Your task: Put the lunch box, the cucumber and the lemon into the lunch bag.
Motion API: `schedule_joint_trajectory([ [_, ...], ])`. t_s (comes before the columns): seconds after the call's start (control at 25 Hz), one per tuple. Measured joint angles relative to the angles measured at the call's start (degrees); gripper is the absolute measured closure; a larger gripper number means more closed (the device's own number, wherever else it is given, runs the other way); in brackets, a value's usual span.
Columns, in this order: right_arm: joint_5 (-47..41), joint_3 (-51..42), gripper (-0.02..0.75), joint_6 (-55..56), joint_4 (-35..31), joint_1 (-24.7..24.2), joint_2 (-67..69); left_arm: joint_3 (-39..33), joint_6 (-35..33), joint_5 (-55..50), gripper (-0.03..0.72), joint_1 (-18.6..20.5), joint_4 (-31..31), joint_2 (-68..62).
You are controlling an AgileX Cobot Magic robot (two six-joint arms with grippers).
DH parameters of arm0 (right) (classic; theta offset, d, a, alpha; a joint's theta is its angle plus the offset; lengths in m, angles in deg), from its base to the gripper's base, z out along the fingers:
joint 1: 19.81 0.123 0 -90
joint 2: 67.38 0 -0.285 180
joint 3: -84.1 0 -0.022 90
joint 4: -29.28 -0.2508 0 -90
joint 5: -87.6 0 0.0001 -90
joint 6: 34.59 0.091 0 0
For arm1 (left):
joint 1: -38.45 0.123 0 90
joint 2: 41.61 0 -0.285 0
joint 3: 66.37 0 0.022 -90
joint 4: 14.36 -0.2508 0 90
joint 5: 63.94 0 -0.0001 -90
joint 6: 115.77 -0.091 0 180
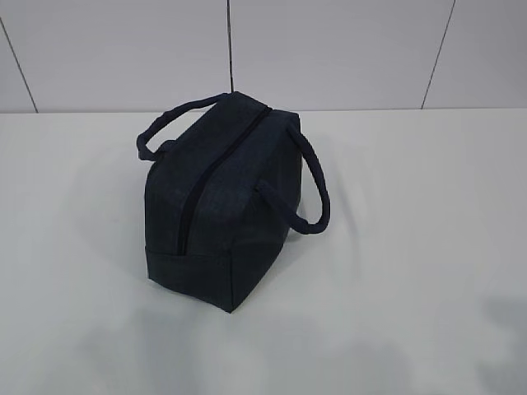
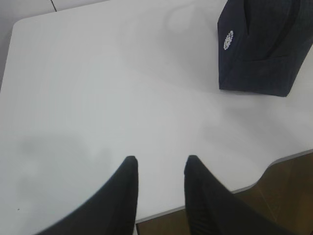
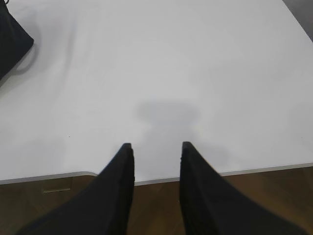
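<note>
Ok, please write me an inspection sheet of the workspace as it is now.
Surface: white table, bare apart from the bag.
Job's things: lunch bag upright, zipper looks closed; lunch box, cucumber and lemon not seen in any view.
Clutter: nothing seen.
Hands: left hand and right hand open, empty, above the table's near edge.
Cables: nothing seen.
Surroundings: pale tiled wall behind; brown floor below the edge.
</note>
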Motion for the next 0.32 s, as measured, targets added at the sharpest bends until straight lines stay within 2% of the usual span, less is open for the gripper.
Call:
schedule_joint_trajectory([
  [0.32, 0.0, 0.0, 0.489, 0.0, 0.1, 0.0, 0.0, 0.0, 0.0, 0.0, 0.452, 0.0, 0.0, 0.0],
])
